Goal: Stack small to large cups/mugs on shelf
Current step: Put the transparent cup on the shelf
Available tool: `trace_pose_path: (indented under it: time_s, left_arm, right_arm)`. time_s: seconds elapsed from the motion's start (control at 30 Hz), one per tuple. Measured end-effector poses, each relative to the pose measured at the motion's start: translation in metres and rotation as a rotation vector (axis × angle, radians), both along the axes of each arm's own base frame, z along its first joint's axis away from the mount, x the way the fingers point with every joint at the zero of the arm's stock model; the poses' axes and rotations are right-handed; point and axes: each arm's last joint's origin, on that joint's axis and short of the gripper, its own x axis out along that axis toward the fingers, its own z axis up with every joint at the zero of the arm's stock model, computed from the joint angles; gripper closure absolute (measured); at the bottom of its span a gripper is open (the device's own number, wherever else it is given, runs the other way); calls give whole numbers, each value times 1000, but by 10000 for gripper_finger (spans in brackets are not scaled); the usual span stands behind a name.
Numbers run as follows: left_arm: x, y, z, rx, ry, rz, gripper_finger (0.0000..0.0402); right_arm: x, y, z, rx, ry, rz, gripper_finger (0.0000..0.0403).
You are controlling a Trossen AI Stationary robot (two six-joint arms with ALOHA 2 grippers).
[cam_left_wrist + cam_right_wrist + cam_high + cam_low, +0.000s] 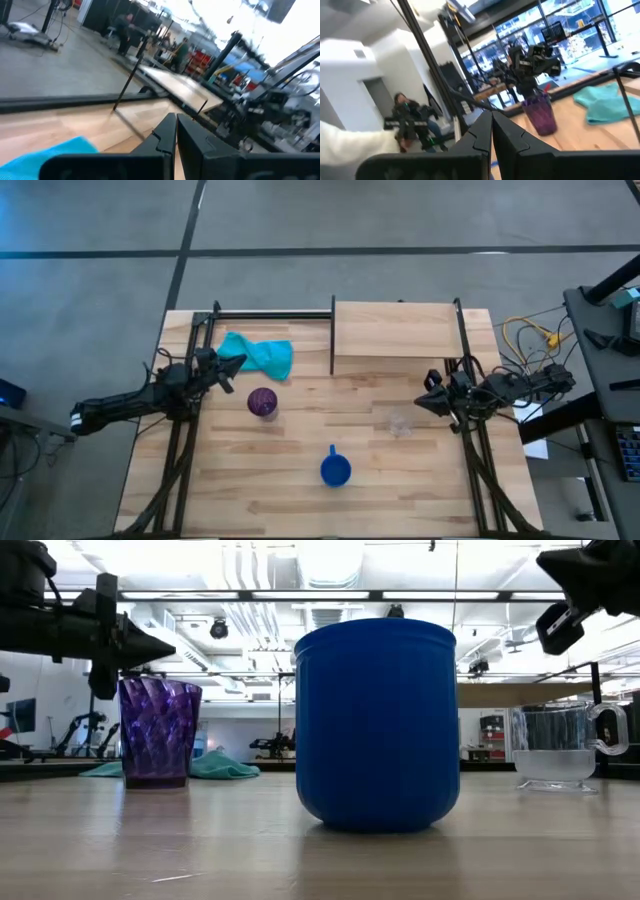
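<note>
Striped wooden tabletop (300, 500) carries everything; the shelf (395, 328) sits at its back edge, bare on top. Left gripper (228, 374) hovers with jaws pressed together, empty, the purple tumbler (263, 402) just beside its tip. That tumbler looks rigid and ribbed, likely easy to pinch at the rim. Blue mug (335, 470) stands well apart from both; take its wall or handle. Right gripper (430, 399), jaws likewise closed and empty, has the clear cup (401, 423) near it, probably light and slippery.

shelf (398, 328) top bare, cups (263, 402) spread apart
</note>
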Motion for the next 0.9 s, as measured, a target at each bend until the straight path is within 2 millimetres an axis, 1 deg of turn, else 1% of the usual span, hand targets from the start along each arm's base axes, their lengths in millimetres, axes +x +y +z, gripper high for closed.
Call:
trace_pose_path:
  time_s: [0.17,0.3,0.4,0.47,0.57,0.67,0.73,0.83,0.9]
  left_arm:
    - [-1,0,12,30,-120,0,402]
    - [-3,-1,22,64,-219,1,402]
    - [-5,-1,28,135,-234,28,402]
    - [-5,-1,32,138,-234,22,402]
    - [-8,-3,50,170,-263,-37,402]
    - [-8,-6,65,209,-170,-108,402]
    - [-8,-6,77,194,-88,-133,402]
    - [-10,-7,96,150,55,-160,402]
    - [-8,-7,109,126,134,-178,402]
  right_arm:
    - [-3,-2,11,14,-55,-47,394]
    - [-6,-4,30,19,-53,-69,394]
    - [-8,-5,52,-22,44,-74,394]
    - [-8,-5,71,-43,122,-92,394]
    - [-3,-5,107,-75,188,-128,394]
    - [5,-2,143,-190,241,-141,394]
    - [11,0,161,-255,306,-141,394]
    - [24,3,178,-319,456,-156,394]
    - [30,4,184,-344,576,-154,394]
